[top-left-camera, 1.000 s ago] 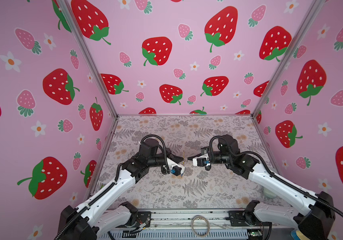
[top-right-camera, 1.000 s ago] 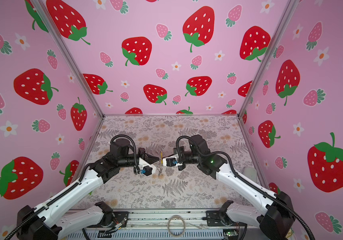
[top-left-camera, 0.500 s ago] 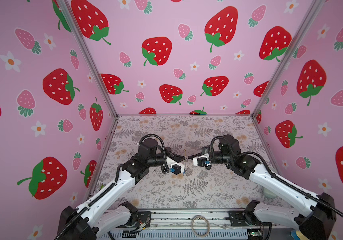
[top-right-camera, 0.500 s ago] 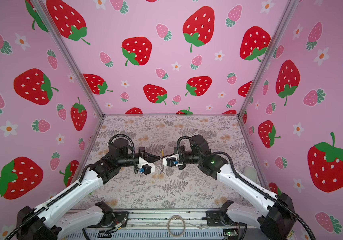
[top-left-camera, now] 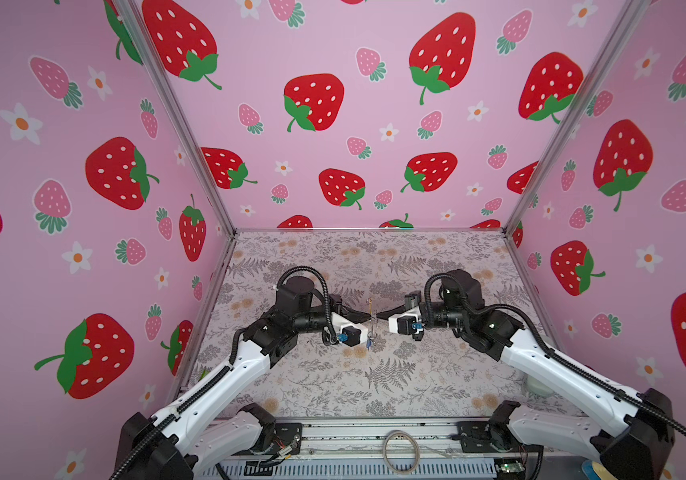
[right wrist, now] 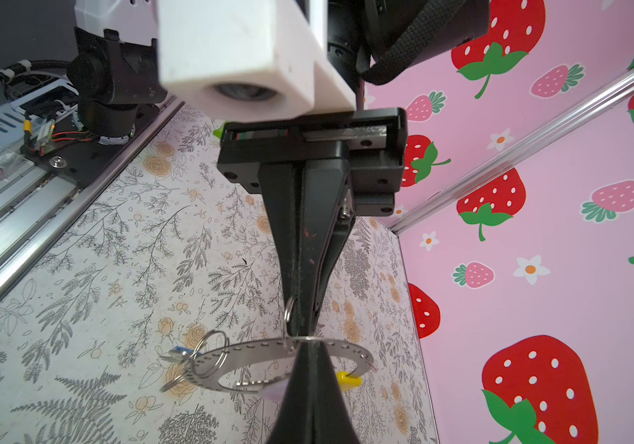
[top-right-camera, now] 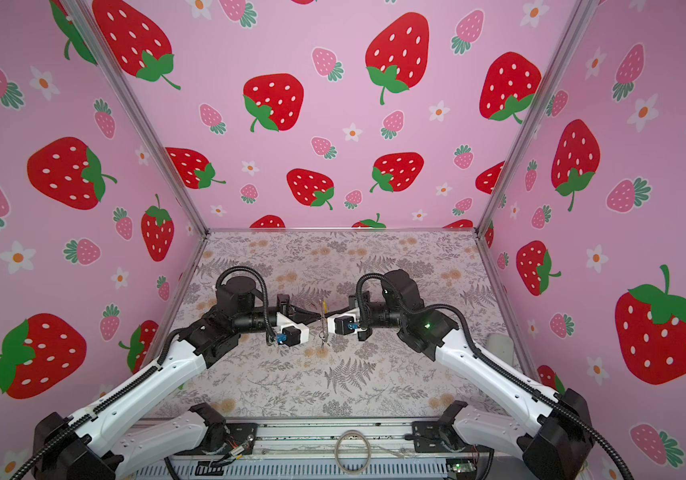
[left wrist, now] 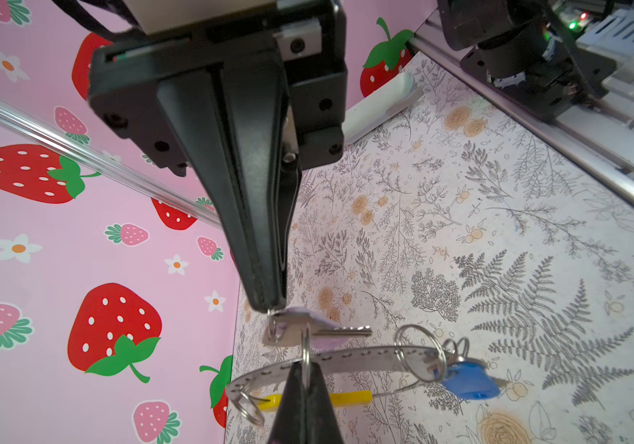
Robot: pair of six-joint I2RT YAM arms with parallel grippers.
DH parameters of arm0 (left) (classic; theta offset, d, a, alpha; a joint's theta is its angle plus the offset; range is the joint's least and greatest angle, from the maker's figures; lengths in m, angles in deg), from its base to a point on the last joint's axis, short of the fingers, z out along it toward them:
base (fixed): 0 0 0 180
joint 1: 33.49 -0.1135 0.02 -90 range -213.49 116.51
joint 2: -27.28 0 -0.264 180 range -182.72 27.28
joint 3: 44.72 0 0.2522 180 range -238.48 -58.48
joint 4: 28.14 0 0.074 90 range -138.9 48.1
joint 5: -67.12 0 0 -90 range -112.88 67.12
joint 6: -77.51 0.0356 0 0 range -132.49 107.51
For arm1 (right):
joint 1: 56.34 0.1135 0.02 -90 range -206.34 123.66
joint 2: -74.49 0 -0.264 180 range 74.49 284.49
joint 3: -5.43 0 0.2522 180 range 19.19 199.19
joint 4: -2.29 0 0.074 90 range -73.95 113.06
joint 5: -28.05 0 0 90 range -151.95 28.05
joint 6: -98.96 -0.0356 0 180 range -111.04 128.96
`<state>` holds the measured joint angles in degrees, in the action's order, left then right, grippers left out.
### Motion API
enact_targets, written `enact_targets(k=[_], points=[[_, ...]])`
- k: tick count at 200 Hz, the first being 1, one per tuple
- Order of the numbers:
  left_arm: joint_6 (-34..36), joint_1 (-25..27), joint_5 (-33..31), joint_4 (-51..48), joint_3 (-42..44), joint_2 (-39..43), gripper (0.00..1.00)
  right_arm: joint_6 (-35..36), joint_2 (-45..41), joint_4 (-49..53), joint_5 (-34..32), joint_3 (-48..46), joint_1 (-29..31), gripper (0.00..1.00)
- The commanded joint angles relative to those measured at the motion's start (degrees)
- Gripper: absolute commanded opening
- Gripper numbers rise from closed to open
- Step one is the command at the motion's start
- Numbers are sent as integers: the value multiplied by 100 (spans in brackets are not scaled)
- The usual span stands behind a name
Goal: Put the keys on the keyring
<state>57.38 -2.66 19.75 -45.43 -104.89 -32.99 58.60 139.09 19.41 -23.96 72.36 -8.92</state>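
Meeting above the worktop's [top-left-camera: 416, 374] middle in both top views, the left end effector [top-left-camera: 365, 318] and right end effector [top-left-camera: 378, 316] flank the edge-on keyring [top-left-camera: 369, 305]. Left wrist: the left end effector grips a keyring loop; the blue key [left wrist: 465, 378] hangs on the keyring. Right wrist: the right end effector is clamped on the lilac key, just beside the keyring.

Left gripper [top-left-camera: 364, 317] and right gripper [top-left-camera: 381, 315], both with jaws closed, meet tip to tip above the floral tabletop [top-left-camera: 416, 374]. Keyring [top-left-camera: 369, 322] hangs edge-on between them, yellow section uppermost, blue tag [top-left-camera: 369, 343] lowest. Pale hoop [top-left-camera: 401, 432] lies on the front rail [top-left-camera: 333, 436].
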Motion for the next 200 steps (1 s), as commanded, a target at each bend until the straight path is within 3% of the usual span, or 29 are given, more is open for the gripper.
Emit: enact_targets(k=[1,200], points=[[-185,-64,344,180,-167,-6,0,169,-96,-19,215,-61,30,0],[-1006,-344,1109,568,-342,-73,0,410,-153,-21,455,1,123,0]])
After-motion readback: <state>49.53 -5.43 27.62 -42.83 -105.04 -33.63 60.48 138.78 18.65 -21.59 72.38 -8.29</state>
